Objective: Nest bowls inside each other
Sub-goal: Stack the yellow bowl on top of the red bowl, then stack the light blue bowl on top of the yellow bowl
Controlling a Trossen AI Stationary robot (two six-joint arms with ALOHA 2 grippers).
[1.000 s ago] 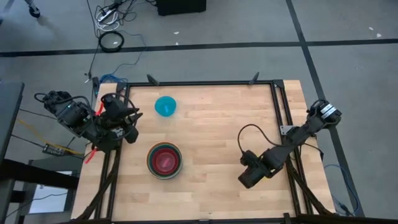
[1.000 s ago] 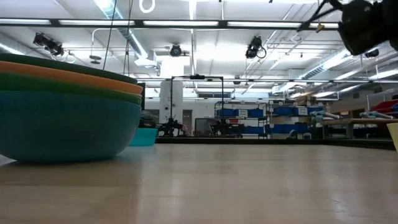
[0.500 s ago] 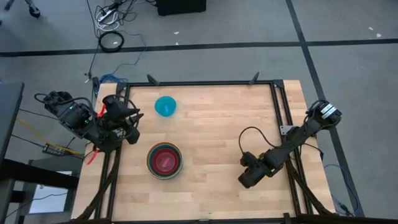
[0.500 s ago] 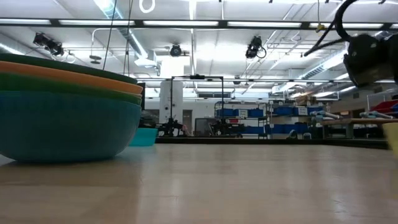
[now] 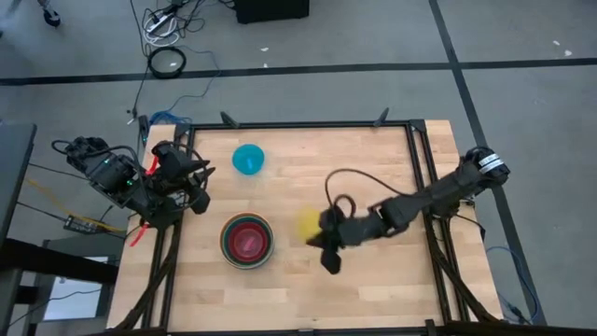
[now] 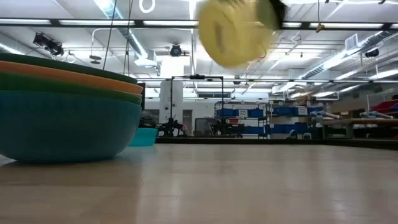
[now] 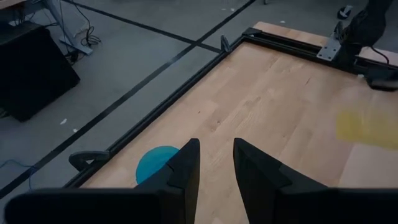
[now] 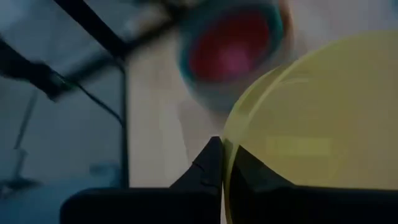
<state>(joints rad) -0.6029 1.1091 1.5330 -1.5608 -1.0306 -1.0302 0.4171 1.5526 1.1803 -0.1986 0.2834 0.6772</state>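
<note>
Most nesting looks done: the stack [image 5: 247,241] holds teal, orange, green and a pink-red bowl [image 5: 247,240] on top. My right gripper [image 5: 325,237], just beside the stack, is clenched on the yellow bowl's [image 5: 308,224] rim. Farther off, the cyan bowl [image 5: 248,159] sits alone; my left gripper [image 7: 214,165] waits, released.
</note>
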